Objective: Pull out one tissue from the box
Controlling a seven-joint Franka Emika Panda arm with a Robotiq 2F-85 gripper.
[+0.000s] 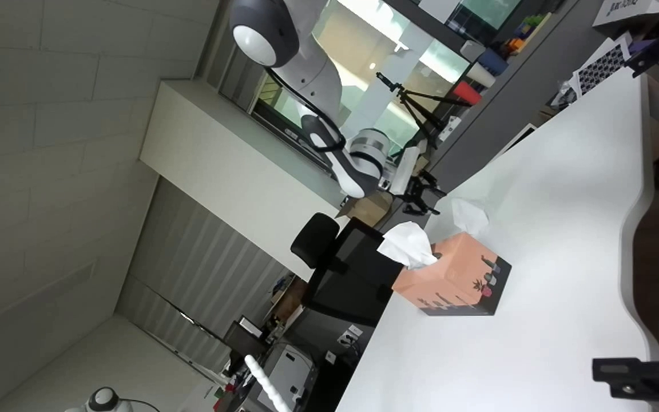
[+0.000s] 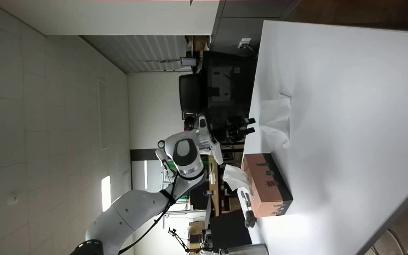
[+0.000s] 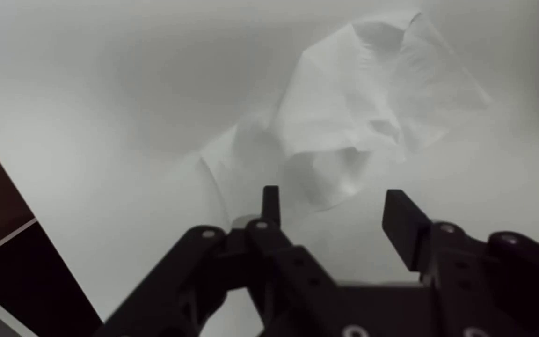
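Observation:
A white crumpled tissue (image 1: 469, 216) lies loose on the white tabletop beside the box. It also shows in an exterior view (image 2: 276, 120) and in the wrist view (image 3: 344, 93). The box (image 1: 449, 274), salmon-pink with a dark base, stands on the table and also shows in an exterior view (image 2: 266, 186). Another white tissue (image 1: 408, 245) sticks up out of the box's top, seen also in an exterior view (image 2: 236, 177). My gripper (image 3: 332, 201) is open and empty above the loose tissue, fingertips apart from it, in both exterior views (image 1: 439, 203) (image 2: 253, 125). The box is outside the wrist view.
The white table (image 1: 564, 229) bears the box and the loose tissue; its edge (image 3: 35, 220) shows in the wrist view. A black office chair (image 1: 346, 274) stands beyond the table. Dark items (image 2: 249, 216) lie behind the box. Both exterior pictures are turned sideways.

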